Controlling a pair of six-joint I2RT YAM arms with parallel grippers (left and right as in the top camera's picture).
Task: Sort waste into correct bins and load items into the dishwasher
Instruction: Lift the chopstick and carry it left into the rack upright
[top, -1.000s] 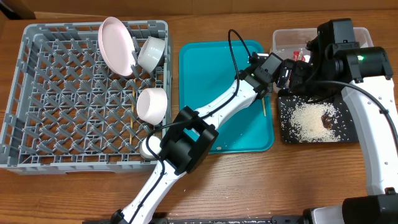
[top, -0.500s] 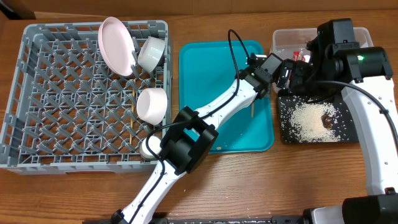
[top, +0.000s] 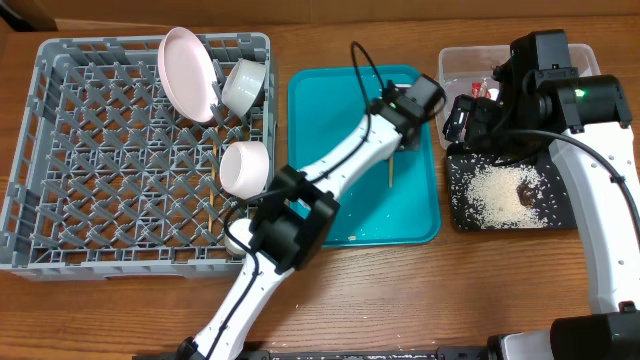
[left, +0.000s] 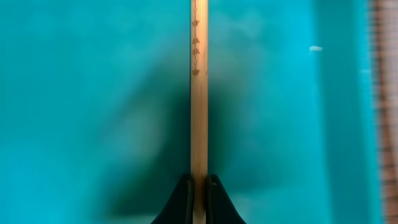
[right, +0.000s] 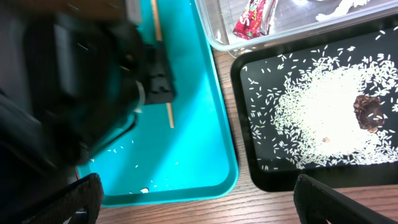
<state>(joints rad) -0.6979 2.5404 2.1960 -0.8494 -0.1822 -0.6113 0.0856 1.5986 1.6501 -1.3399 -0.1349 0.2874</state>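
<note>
My left gripper (top: 405, 108) is shut on a thin wooden chopstick (top: 391, 170) and holds it over the teal tray (top: 330, 200); the left wrist view shows the jaws (left: 199, 190) pinching the chopstick (left: 199, 93). My right gripper (top: 468, 120) is open and empty (right: 199, 205), hovering where the clear tub (top: 455, 62) meets the black tray (top: 560, 215). The red wrapper (right: 255, 15) and white paper (right: 339, 7) lie in the tub. Rice (right: 317, 118) and a brown lump (right: 368, 112) lie in the black tray. The grey rack (top: 60, 200) holds the plate (top: 185, 75), two bowls (top: 243, 85) (top: 245, 168) and a second chopstick (top: 214, 165).
A small white cup (top: 236, 238) sits at the rack's front right corner, partly under my left arm. A few rice grains lie on the teal tray (right: 205, 143). My left arm crosses the teal tray diagonally and fills the left of the right wrist view (right: 81, 81).
My left gripper has moved left with the chopstick, from the teal tray's right edge toward its middle. The right arm has not moved.
</note>
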